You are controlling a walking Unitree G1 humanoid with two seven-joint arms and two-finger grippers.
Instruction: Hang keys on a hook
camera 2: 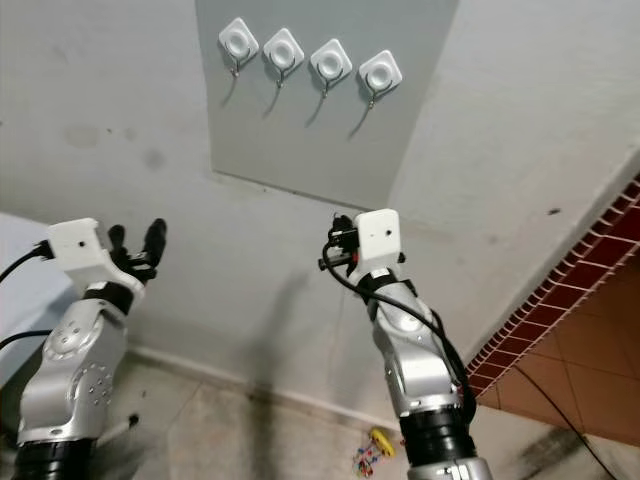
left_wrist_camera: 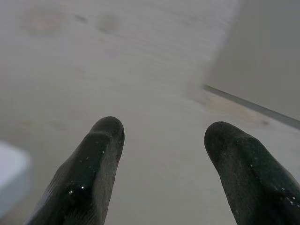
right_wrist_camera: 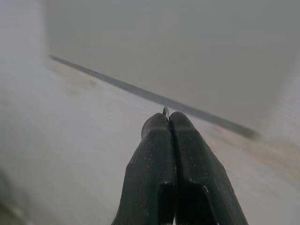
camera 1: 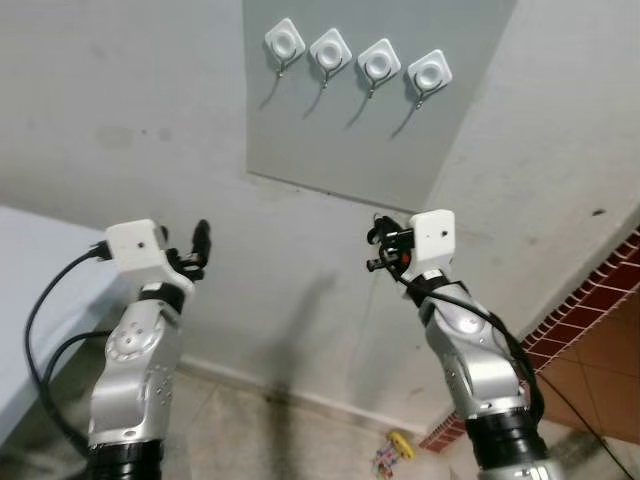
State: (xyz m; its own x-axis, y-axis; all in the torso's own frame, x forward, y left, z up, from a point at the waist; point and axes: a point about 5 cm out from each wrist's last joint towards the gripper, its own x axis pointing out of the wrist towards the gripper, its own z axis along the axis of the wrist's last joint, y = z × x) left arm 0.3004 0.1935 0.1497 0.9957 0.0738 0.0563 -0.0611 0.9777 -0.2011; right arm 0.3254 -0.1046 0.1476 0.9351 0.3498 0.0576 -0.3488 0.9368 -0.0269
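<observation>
Several white hooks (camera 1: 378, 61) sit in a row on a grey panel (camera 1: 340, 140) high on the wall. My right gripper (camera 1: 376, 245) is raised below the panel's lower edge, under the right-hand hooks, and points at the wall. Its fingers (right_wrist_camera: 159, 154) are pressed together, and a thin metal key ring (right_wrist_camera: 165, 110) pokes out at their tips. The keys themselves are hidden. My left gripper (camera 2: 136, 238) is raised further left, facing bare wall, with its fingers (left_wrist_camera: 101, 154) well apart and nothing between them.
A small yellow and multi-coloured object (camera 1: 394, 450) lies on the floor at the foot of the wall. Red brick-pattern tiles (camera 1: 600, 290) run along the right. A pale white surface (camera 1: 30, 270) stands at the left.
</observation>
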